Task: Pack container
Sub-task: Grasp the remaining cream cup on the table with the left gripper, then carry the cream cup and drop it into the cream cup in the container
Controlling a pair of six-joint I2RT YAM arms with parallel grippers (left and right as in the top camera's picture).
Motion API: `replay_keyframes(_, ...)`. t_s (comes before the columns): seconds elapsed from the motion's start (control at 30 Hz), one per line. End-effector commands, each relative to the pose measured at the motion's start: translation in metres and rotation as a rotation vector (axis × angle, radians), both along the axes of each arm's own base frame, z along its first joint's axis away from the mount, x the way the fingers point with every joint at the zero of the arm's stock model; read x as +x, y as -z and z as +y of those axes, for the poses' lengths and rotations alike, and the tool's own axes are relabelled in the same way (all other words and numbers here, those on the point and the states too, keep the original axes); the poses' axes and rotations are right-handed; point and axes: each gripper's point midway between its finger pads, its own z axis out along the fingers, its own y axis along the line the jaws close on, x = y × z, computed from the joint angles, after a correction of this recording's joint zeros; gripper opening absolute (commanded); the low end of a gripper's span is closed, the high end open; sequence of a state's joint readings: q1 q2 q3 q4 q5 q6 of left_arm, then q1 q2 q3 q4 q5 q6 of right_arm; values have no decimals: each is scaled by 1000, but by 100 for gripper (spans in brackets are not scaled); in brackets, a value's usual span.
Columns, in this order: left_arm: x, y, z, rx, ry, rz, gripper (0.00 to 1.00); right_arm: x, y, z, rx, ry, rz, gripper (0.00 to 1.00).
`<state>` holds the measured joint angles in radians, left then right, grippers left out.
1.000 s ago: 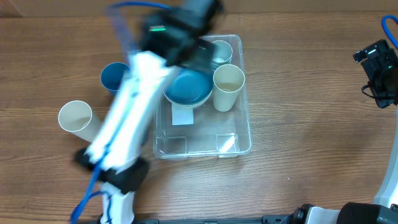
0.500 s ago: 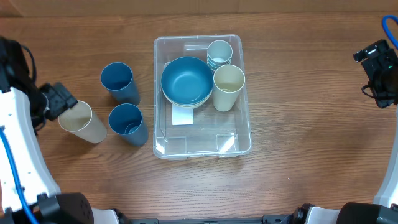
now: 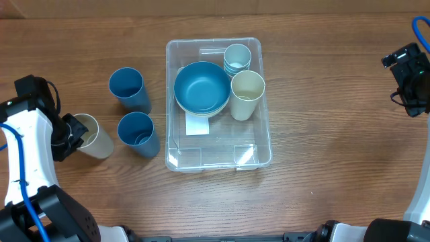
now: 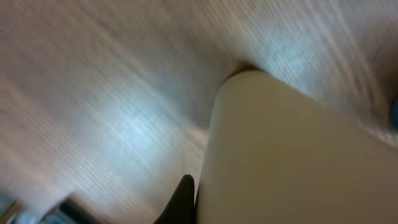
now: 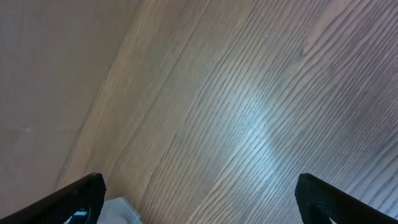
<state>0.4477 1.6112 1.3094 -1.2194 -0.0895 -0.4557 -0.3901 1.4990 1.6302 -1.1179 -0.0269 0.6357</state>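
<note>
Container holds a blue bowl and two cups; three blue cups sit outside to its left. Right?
No. Overhead shows only two blue cups outside, left of the container; the third cup there is cream. The container does hold a blue bowl, but more than two cups: a cream one and a stack of light blue ones.

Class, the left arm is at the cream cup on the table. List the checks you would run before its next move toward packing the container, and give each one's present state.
1. Left tool at the cream cup: ok, right against its side.
2. Tool closed on that cup: ok, it is shut on the rim.
3. Free room in the container: ok, its near end is bare.
4. Straight path to the container: not ok at table height, since a blue cup stands in between; lifting over it looks wise.
5. Right tool out of the way: ok, it is open, far off at the table's edge.
</note>
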Motion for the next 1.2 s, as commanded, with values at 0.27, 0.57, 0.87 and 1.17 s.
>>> replay_keyframes(0.27,63,-256,-89,79,500,-566,4,1,-6,0,-6,4,-16,100)
replay_keyframes(0.57,91,-232,-324,196,1291,-568,4,1,-6,0,-6,4,-16,100)
replay_keyframes(0.87,132,-140,-400,155,1407,-433,4,1,-6,0,-6,4,-16,100)
replay_keyframes(1.17,135,-220,-341,205,1068,-577,93,1,-6,0,-6,4,-16,100)
